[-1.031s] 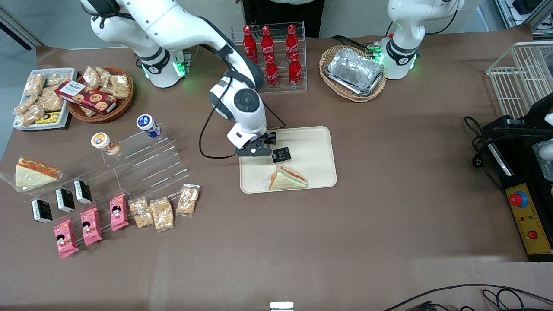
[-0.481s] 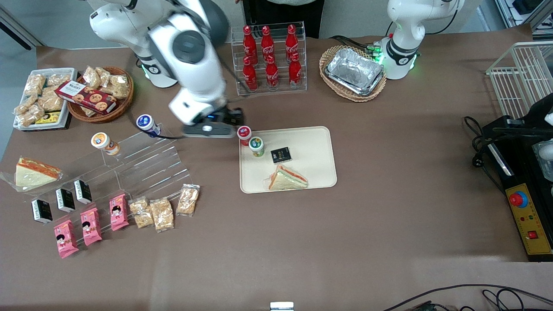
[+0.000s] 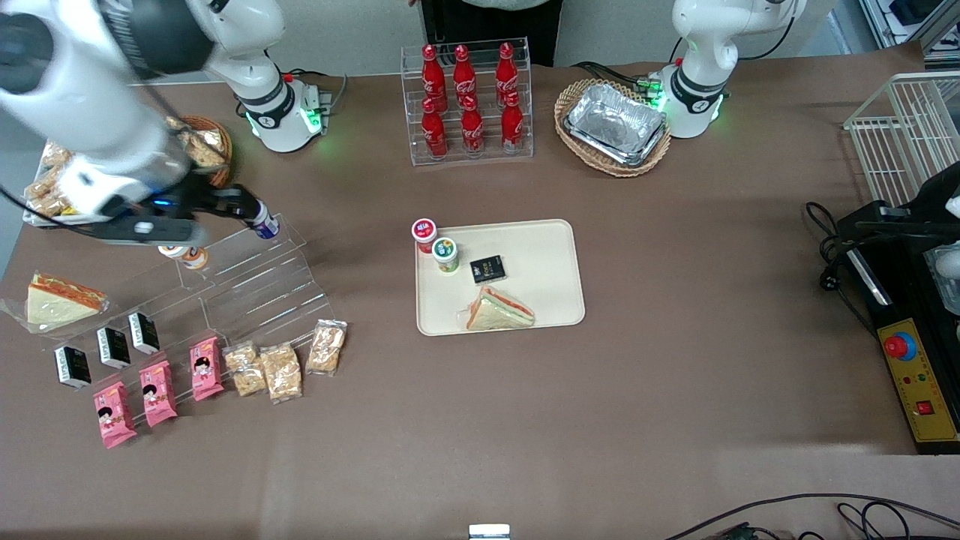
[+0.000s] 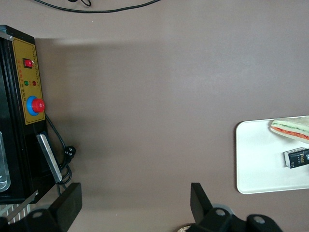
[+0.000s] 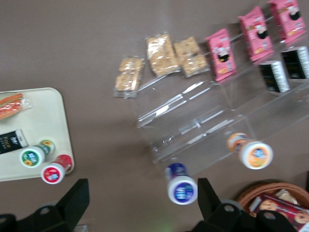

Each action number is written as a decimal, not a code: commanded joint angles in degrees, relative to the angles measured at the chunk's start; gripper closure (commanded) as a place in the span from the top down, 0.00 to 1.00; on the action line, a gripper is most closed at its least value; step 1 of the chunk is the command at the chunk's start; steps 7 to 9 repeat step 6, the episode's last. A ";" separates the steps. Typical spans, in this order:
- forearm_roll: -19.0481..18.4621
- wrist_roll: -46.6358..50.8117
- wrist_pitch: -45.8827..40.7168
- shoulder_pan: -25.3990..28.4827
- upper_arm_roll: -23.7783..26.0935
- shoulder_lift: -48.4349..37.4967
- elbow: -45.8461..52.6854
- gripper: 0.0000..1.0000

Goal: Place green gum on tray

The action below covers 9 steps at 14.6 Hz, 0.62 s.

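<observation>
The green gum point(image 3: 445, 255) stands upright on the cream tray point(image 3: 540, 247), near the tray's corner closest to the working arm. It also shows in the right wrist view point(image 5: 34, 155), on the tray point(image 5: 43, 121). A red-bodied bottle point(image 3: 424, 231) stands touching it at that corner. My right gripper point(image 3: 244, 204) is open and empty, held high above the clear stepped stand point(image 3: 255, 285), well away from the tray. In the right wrist view the gripper point(image 5: 142, 203) has its fingers spread wide, with the blue-bodied bottle point(image 5: 182, 186) seen below between them.
A black box point(image 3: 487, 268) and a wrapped sandwich point(image 3: 499, 309) lie on the tray. An orange bottle point(image 3: 187, 255) sits on the stand. Snack packs point(image 3: 274, 369) and small black cartons point(image 3: 112, 346) line its base. A cola rack point(image 3: 469, 101) and baskets stand by the arm bases.
My gripper has left the tray and swung toward the working arm's end, over the stand. The green gum and red bottle stay standing at the tray's corner.
</observation>
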 commanded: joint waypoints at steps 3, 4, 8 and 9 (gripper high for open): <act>1.20 -14.88 -2.14 -4.49 -5.21 -3.05 -0.29 1.00; 1.20 -17.62 -2.05 -6.07 -5.74 -3.05 -0.20 1.00; 1.20 -19.84 -2.05 -6.53 -7.49 -3.14 -0.20 1.00; 1.20 -19.84 -2.05 -6.53 -7.49 -3.14 -0.20 1.00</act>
